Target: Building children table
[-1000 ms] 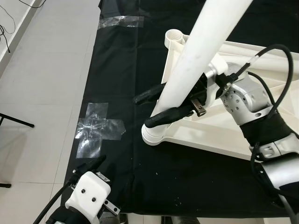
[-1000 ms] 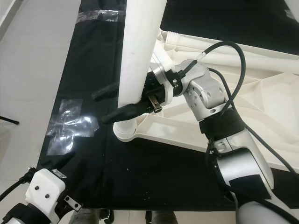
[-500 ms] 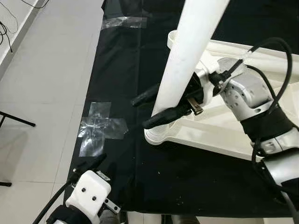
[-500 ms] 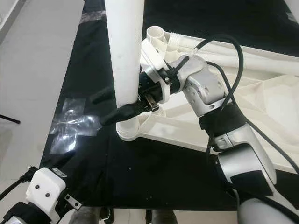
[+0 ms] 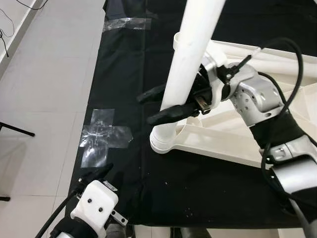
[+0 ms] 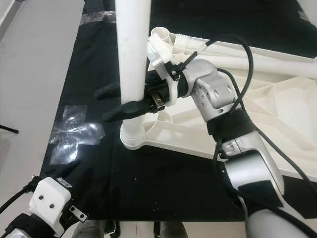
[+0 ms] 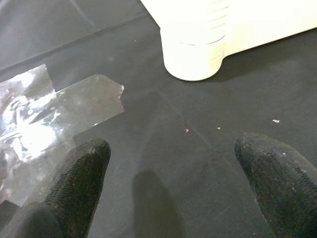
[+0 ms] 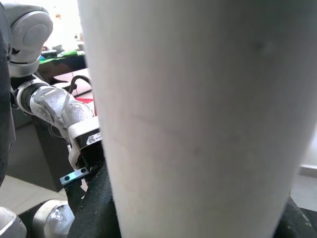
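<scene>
A white plastic tabletop [image 5: 233, 141] lies upside down on a black cloth [image 5: 124, 74]. A long white table leg [image 5: 190, 54] stands nearly upright with its lower end in the near-left corner socket [image 5: 163, 144]. My right gripper [image 5: 161, 105] is shut on the leg just above the socket, one black finger on each side. In the right wrist view the leg [image 8: 198, 119] is very close. My left gripper [image 7: 168, 193] hangs open low over the cloth at the near left, and its view shows the socket [image 7: 195, 54] ahead.
Clear tape patches [image 5: 104, 136] lie on the cloth near its left edge. Another threaded socket [image 6: 163, 34] sits at the tabletop's far corner. A black stand foot [image 5: 15, 130] lies on the floor at the left.
The leg has swung from a lean to the right toward upright, and my right gripper has moved with it. The left arm stays in place.
</scene>
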{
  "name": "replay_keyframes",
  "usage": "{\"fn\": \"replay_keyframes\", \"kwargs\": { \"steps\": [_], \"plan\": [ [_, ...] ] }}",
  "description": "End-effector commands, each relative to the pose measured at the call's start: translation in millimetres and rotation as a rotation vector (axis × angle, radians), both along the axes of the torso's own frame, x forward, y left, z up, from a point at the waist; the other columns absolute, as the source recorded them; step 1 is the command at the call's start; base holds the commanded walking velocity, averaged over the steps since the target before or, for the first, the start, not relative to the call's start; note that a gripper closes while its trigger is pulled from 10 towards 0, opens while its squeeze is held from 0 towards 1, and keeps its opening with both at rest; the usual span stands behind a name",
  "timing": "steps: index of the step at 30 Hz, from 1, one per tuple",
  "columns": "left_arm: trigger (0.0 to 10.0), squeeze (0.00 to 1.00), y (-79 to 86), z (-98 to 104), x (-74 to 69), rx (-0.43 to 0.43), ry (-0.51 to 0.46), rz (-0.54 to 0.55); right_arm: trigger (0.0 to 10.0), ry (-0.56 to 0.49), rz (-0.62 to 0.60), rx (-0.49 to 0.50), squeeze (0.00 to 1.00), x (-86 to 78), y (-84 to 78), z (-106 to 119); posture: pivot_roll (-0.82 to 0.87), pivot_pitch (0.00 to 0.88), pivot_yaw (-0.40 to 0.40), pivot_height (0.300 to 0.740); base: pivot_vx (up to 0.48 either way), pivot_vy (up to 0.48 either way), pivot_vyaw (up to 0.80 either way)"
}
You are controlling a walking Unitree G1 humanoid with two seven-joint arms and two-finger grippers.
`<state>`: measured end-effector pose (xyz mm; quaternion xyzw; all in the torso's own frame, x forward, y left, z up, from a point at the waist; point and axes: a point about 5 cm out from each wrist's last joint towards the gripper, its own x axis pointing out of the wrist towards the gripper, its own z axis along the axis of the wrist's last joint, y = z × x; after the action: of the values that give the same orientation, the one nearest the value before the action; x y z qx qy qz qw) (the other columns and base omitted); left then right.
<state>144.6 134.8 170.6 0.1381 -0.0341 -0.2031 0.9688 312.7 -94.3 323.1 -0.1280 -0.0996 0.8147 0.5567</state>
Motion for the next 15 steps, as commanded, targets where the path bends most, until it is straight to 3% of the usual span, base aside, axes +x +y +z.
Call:
{"fn": "replay_keyframes", "kwargs": {
  "steps": [1, 15],
  "plan": [
    [10.0, 0.0, 0.4, -5.0, -2.2, -0.001, 0.026, -0.005, 10.0, 0.065, -0.016, -0.093, 0.0, 1.1, -4.0, -23.6, 0.09, 0.379, -0.042, 0.74, 0.0, 0.0, 0.0],
    [10.0, 0.0, 0.5, -5.7, -1.2, 0.003, 0.023, -0.008, 10.0, 0.003, -0.088, -0.122, 0.0, 3.8, 0.7, -29.0, 0.09, 0.364, -0.038, 0.74, 0.0, 0.0, 0.0]
  ]
}}
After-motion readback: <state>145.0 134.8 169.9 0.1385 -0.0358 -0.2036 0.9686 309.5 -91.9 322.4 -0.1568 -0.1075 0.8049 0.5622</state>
